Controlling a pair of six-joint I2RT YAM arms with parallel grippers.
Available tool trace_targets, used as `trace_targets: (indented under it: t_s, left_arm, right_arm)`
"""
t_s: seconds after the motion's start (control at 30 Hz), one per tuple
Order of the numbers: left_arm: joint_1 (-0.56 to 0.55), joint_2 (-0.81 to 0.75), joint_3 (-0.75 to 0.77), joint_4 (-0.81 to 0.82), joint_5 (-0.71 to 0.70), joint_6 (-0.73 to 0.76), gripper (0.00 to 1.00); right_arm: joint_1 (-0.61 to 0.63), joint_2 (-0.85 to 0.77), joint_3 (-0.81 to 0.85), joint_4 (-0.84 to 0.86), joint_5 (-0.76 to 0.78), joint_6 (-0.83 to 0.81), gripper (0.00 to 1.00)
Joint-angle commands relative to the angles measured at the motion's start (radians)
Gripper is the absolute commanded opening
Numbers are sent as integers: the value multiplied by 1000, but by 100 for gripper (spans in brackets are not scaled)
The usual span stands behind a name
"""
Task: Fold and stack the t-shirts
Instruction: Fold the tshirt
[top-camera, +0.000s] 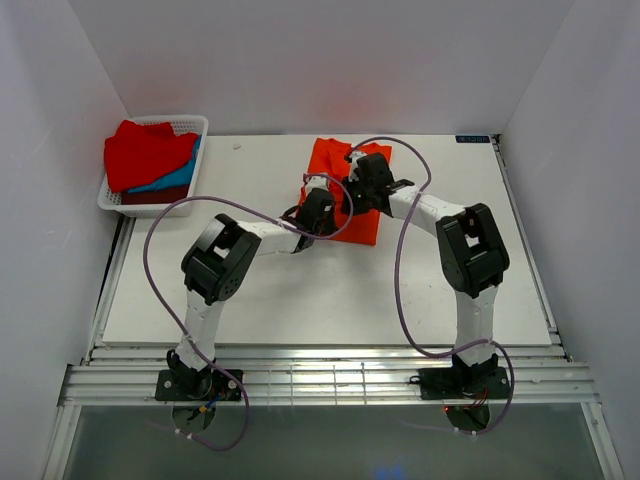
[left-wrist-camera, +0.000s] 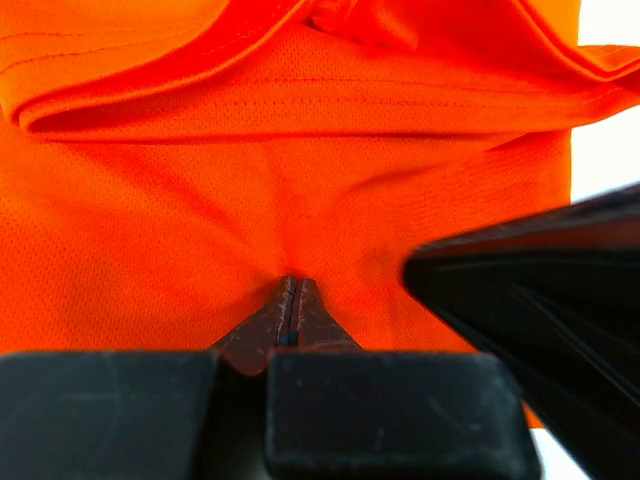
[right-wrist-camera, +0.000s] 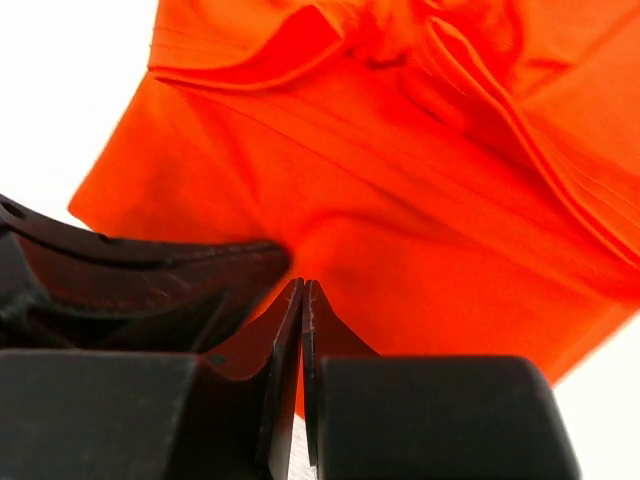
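The bright orange-red t-shirt (top-camera: 361, 229) lies partly folded on the white table, back centre. My left gripper (top-camera: 318, 207) is on its left part. In the left wrist view (left-wrist-camera: 291, 282) the jaws are shut, and the cloth (left-wrist-camera: 150, 220) puckers into their tips. My right gripper (top-camera: 364, 182) is close beside it on the shirt's middle. In the right wrist view (right-wrist-camera: 303, 286) its jaws are shut at a crease of the cloth (right-wrist-camera: 430, 200). Each wrist view shows the other gripper as a dark shape. The red shirt (top-camera: 145, 150), blue shirt (top-camera: 177, 178) and dark maroon shirt (top-camera: 150, 197) lie in the basket.
The white lattice basket (top-camera: 113, 203) stands at the table's back left corner. White walls close the table on three sides. Purple cables loop over both arms. The table edge (top-camera: 320, 345) runs in front of the arm bases.
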Motion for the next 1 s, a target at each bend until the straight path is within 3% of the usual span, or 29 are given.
trace_targets:
  t_s: [0.0,0.47,0.97]
  left_arm:
    - [-10,-26,-39,18,10,-17,0]
    - [-56,-138,-220,35,2,-69,0]
    - [-160,-293,-516,34,-23,-183,0]
  right_arm:
    - [0,39,68,63,-84,21,8]
    - [-2,188,180,40,-64,32,8]
    - [-23,187,341,11,94,-23,8]
